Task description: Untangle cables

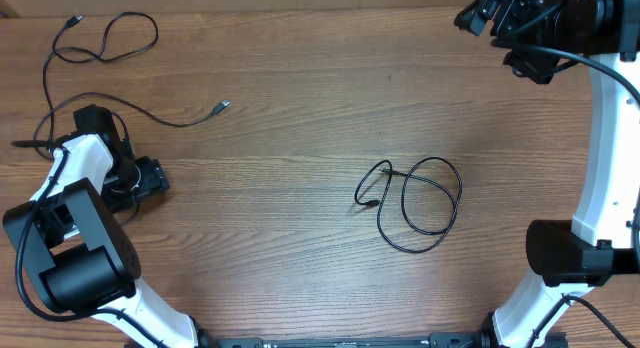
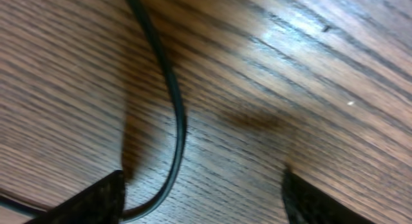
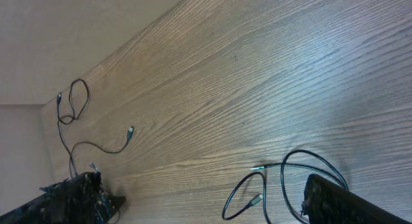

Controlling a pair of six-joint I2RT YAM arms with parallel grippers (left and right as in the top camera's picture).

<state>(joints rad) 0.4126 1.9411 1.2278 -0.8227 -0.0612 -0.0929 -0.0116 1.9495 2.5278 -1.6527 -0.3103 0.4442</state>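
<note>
A thin black cable (image 1: 415,203) lies in loose loops right of the table's centre, and it also shows in the right wrist view (image 3: 290,179). More thin black cable (image 1: 120,38) trails in loops at the far left, with one plug end (image 1: 222,106) pointing right. It runs down toward my left gripper (image 1: 152,178). In the left wrist view my left gripper (image 2: 203,185) is open low over the wood. A black cable (image 2: 175,102) lies between its jaws, close to the left finger. My right gripper (image 3: 203,185) is open and empty, raised high at the back right (image 1: 520,28).
The wooden table (image 1: 300,188) fills the view. My left arm's body (image 1: 70,248) takes up the front left corner. My right arm's white column (image 1: 610,158) stands along the right edge. The table's back edge (image 3: 116,50) shows in the right wrist view.
</note>
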